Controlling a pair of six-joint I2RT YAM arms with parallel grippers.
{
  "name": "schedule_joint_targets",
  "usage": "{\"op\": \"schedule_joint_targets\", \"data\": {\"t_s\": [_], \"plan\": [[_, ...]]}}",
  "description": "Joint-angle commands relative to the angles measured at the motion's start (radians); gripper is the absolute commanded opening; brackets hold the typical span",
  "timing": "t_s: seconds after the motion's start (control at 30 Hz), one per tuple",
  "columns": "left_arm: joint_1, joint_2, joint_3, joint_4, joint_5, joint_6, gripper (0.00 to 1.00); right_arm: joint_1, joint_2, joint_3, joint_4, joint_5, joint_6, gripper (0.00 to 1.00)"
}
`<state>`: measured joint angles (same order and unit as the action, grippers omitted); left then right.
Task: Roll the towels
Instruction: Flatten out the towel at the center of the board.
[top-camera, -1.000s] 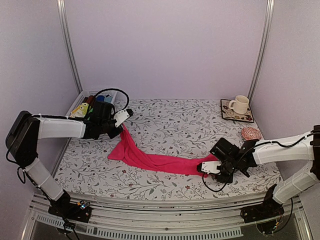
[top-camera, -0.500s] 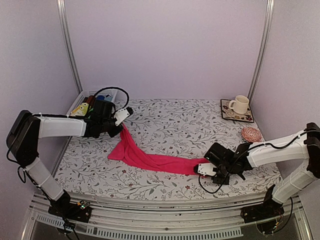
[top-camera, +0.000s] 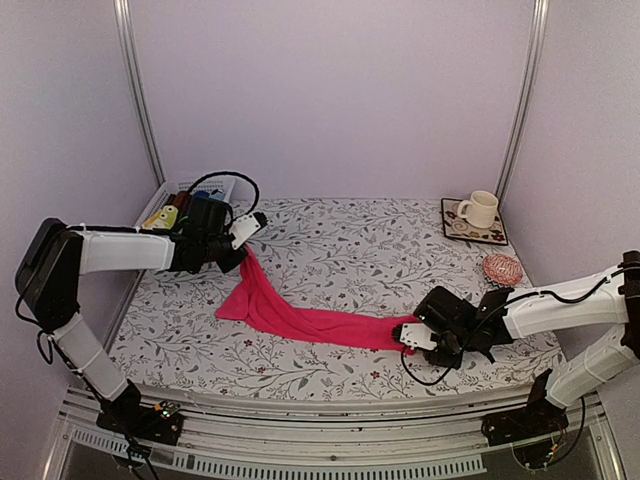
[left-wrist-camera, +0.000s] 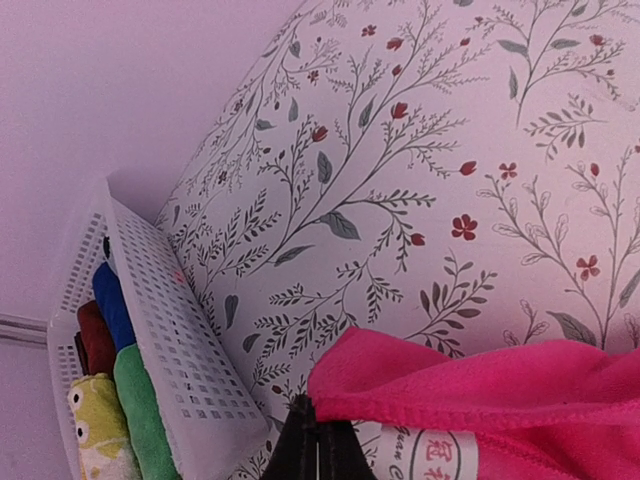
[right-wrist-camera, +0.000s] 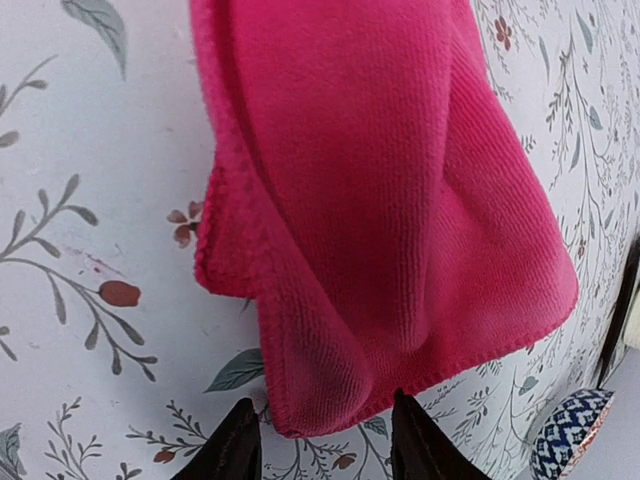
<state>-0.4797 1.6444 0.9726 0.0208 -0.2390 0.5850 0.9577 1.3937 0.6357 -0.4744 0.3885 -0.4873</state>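
Parted astride the loose end of the pink towel (top-camera: 300, 322) at the near edge with the right gripper (right-wrist-camera: 322, 438), clamping nothing; could bunch or miss the hem on closing. Farther back, pinched tight on the other end with the left gripper (left-wrist-camera: 320, 445), raised off the table (top-camera: 350, 240); may slip out if pulled taut. Beyond, lying in the basket (left-wrist-camera: 170, 340), the lime-yellow towel (left-wrist-camera: 95, 440).

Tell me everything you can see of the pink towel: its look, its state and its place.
The pink towel is plain hot pink, a soft, fleecy-looking cloth with a stitched hem. It is bunched into a long creased strip that lies across the flowered table. Its left end is raised off the table and pinched in the shut left gripper. Its right end lies flat on the table between the open fingers of the right gripper, which do not clamp it.
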Motion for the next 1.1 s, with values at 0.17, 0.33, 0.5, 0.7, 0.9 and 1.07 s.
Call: {"op": "schedule_joint_targets", "data": {"t_s": [0.17, 0.33, 0.5, 0.7, 0.9, 1.07], "plan": [[0.001, 0.040, 0.072, -0.037, -0.002, -0.023, 0.00, 0.018, -0.009, 0.046, 0.016, -0.107, 0.015, 0.58], [0.000, 0.043, 0.080, -0.050, -0.001, -0.028, 0.00, 0.020, 0.112, 0.092, 0.027, -0.035, 0.060, 0.58], [0.001, 0.041, 0.073, -0.051, 0.000, -0.029, 0.00, 0.024, 0.200, 0.121, 0.017, 0.043, 0.093, 0.58], [0.001, 0.044, 0.072, -0.050, -0.005, -0.030, 0.00, 0.023, 0.199, 0.133, -0.031, 0.153, 0.135, 0.54], [0.001, 0.052, 0.074, -0.048, -0.010, -0.025, 0.00, 0.024, 0.136, 0.119, -0.065, 0.145, 0.141, 0.49], [0.003, 0.059, 0.078, -0.045, -0.009, -0.023, 0.00, 0.023, 0.093, 0.083, -0.051, 0.145, 0.126, 0.40]]}}
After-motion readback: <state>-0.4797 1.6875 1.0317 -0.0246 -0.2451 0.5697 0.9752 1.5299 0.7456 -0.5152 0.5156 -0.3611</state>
